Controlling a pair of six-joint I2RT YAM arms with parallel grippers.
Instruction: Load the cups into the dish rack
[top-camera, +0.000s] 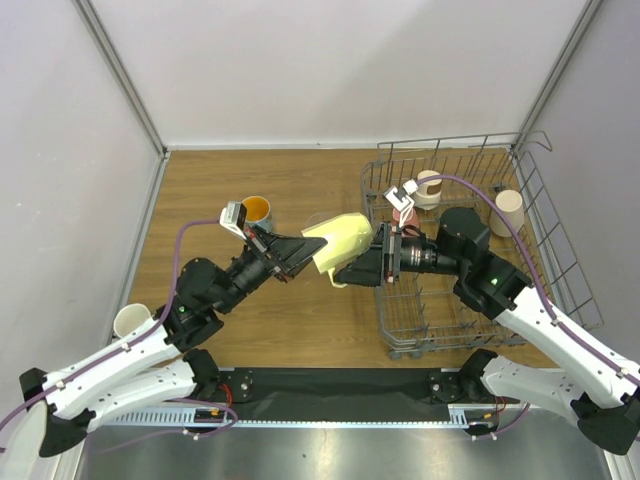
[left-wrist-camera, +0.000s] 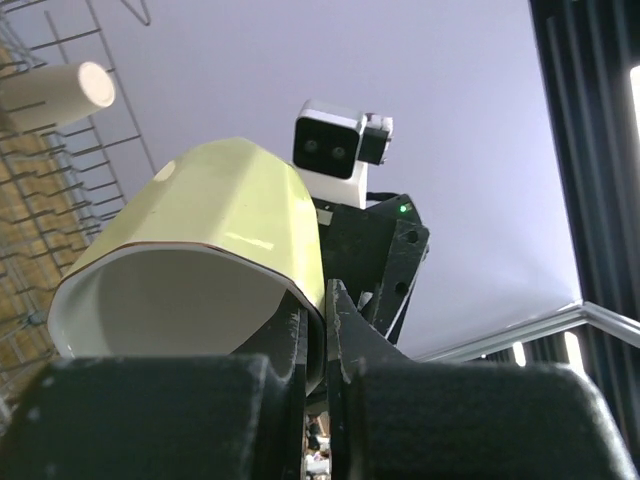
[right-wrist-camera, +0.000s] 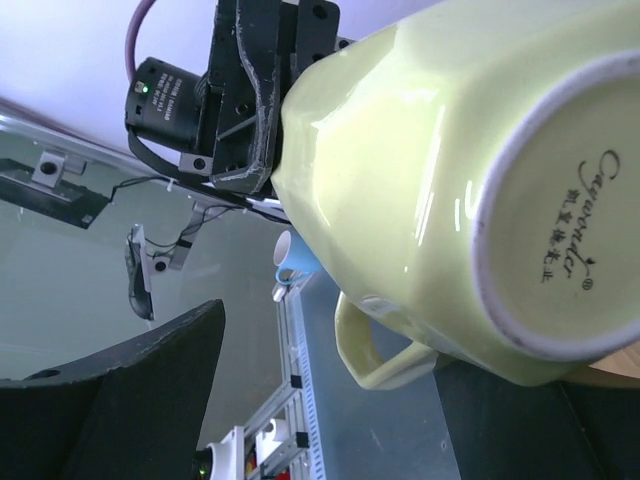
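– Cups, nearest to you first: where's each one sitting, and who's got the mug?

– Closest to your arm bases there's a cream cup at the near-left edge of the table, right beside your left arm. Can't tell if it's upright or tipped. Next out, the yellow-cream mug is up off the table on its side, between your two grippers, just outside the left wall of the dish rack.

– Jaws?

– Your left gripper is clamped tight on the mug's rim, one finger inside the mouth and one outside. The left wrist view shows it plainly. Your right gripper has its jaws spread wide, one finger on either side of the mug's base end. In the right wrist view neither finger visibly presses on the mug, so I'd call it open around it, not gripping. The handle sticks out on the near side, and the foot ring with the printed maker's mark faces your right wrist.

– And further back?

– The blue cup with the orange inside stands mouth-up on the table just behind your left gripper. In the far end of the rack there's a pale cup with a brown rim. A pink cup sits just in front of it, half hidden by the wrist camera on your right arm. A second cream cup is over by the right wall, standing upside down going by the left wrist view.
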